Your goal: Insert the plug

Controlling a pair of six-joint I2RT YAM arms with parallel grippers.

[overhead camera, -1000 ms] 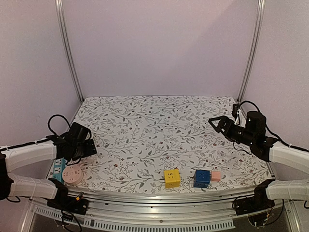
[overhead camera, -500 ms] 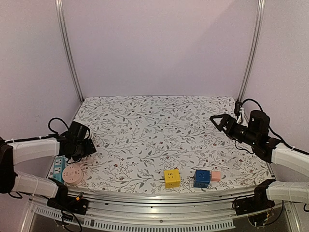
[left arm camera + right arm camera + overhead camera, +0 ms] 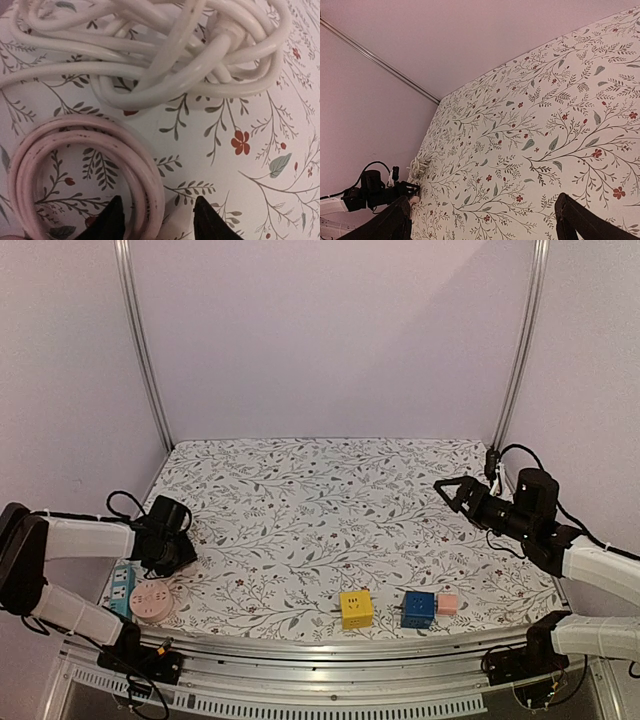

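Since the lower-left pink cord (image 3: 85, 145) looks limp, the parted left gripper (image 3: 160, 222) astride it should seek its stiff plug; the right gripper (image 3: 482, 217) gapes empty.

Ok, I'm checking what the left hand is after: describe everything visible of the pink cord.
The pink cord is a smooth, rubbery-looking cable wound in a few flat loops on the floral cloth, with dark scuff marks. It lies beside the tangled white cable, seemingly not touching it. Its right side runs between the open fingers of the left hand; contact cannot be told.
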